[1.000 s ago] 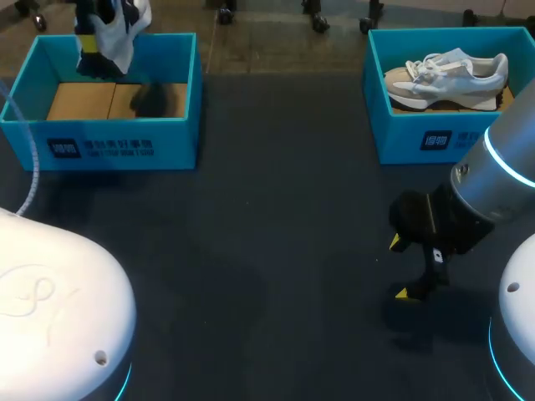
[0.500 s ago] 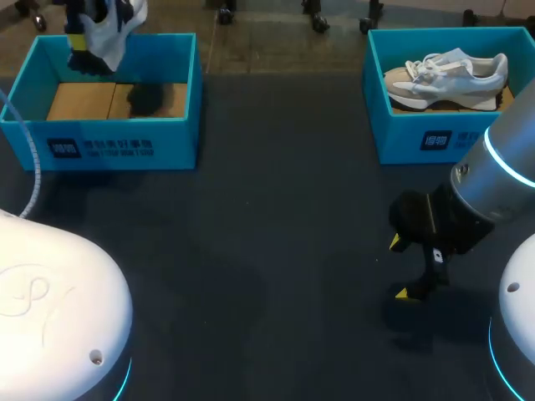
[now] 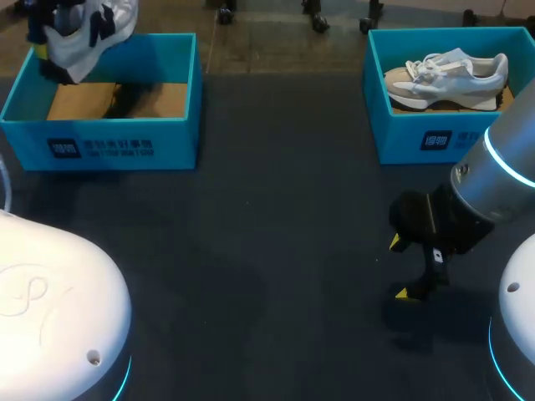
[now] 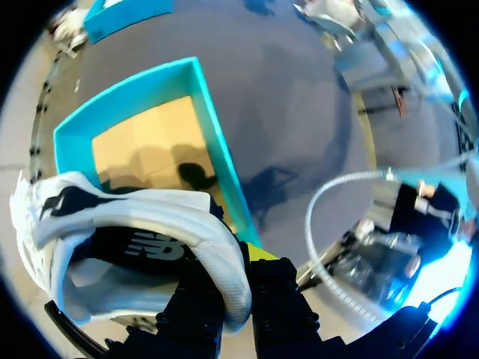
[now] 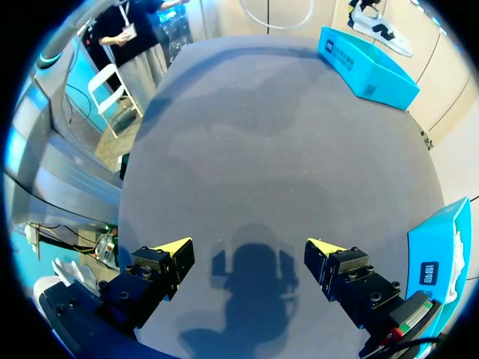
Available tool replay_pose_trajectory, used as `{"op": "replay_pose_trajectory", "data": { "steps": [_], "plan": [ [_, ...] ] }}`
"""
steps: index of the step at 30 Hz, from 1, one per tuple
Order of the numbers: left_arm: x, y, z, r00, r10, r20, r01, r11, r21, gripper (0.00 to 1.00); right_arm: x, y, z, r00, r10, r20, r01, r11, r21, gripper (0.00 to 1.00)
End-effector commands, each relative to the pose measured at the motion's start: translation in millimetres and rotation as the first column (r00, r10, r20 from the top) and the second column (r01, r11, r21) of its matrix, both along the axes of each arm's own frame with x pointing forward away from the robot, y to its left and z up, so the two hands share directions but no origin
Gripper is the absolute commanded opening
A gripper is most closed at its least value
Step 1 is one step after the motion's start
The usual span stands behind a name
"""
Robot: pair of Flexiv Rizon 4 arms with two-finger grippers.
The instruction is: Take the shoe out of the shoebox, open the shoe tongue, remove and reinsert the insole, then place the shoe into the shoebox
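A white shoe with dark panels (image 3: 84,29) hangs above the far left corner of the left teal shoebox (image 3: 125,146). My left gripper (image 3: 46,38) is shut on it. In the left wrist view the gripper (image 4: 236,277) pinches the shoe's (image 4: 135,224) padded rim between its fingers, and the shoebox's (image 4: 217,157) brown floor lies bare below. My right gripper (image 3: 414,267) stands open over the dark tabletop at the front right, with nothing between its fingers (image 5: 251,250). The held shoe (image 5: 378,19) and left shoebox (image 5: 367,67) show far ahead of it.
A second teal shoebox (image 3: 418,134) at the back right holds a pale grey and white shoe (image 3: 447,77); its corner (image 5: 449,258) shows beside my right gripper. The dark tabletop (image 3: 276,217) stretches between the two boxes.
My left gripper has carried the shoe down and to the left, from over the box's middle to its far left corner. The right arm has kept still.
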State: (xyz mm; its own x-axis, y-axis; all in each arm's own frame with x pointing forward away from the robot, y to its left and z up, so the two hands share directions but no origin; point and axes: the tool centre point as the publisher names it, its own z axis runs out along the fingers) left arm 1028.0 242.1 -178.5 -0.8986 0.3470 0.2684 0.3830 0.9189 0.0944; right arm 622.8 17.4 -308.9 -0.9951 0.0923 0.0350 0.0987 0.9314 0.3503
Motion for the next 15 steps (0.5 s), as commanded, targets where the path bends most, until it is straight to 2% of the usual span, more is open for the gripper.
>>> {"op": "replay_pose_trajectory", "data": {
  "steps": [1,8,11,14,15],
  "plan": [
    [-10.4,-2.2,0.0,0.946,-0.319,0.061,0.314,0.946,0.084,0.00,-0.9,0.7,-1.3,1.000,-0.001,0.003,0.001,1.000,-0.002,1.00],
    [-10.4,-2.2,0.0,0.946,-0.319,0.061,0.314,0.946,0.084,0.00,-0.9,0.7,-1.3,1.000,-0.001,0.003,0.001,1.000,-0.002,1.00],
    [0.3,7.8,0.7,0.920,-0.388,0.055,0.385,0.921,0.065,0.00,-0.9,0.7,-1.3,1.000,-0.001,0.003,0.001,1.000,-0.002,1.00],
    [16.3,25.7,3.4,0.854,-0.520,0.018,0.520,0.853,0.040,0.00,-0.9,0.7,-1.3,1.000,-0.001,0.003,0.001,1.000,-0.002,1.00],
    [20.7,34.5,3.9,0.775,-0.632,-0.016,0.633,0.774,0.009,0.00,-0.9,0.7,-1.3,1.000,-0.001,0.003,0.001,1.000,-0.002,1.00]
  ]
}}
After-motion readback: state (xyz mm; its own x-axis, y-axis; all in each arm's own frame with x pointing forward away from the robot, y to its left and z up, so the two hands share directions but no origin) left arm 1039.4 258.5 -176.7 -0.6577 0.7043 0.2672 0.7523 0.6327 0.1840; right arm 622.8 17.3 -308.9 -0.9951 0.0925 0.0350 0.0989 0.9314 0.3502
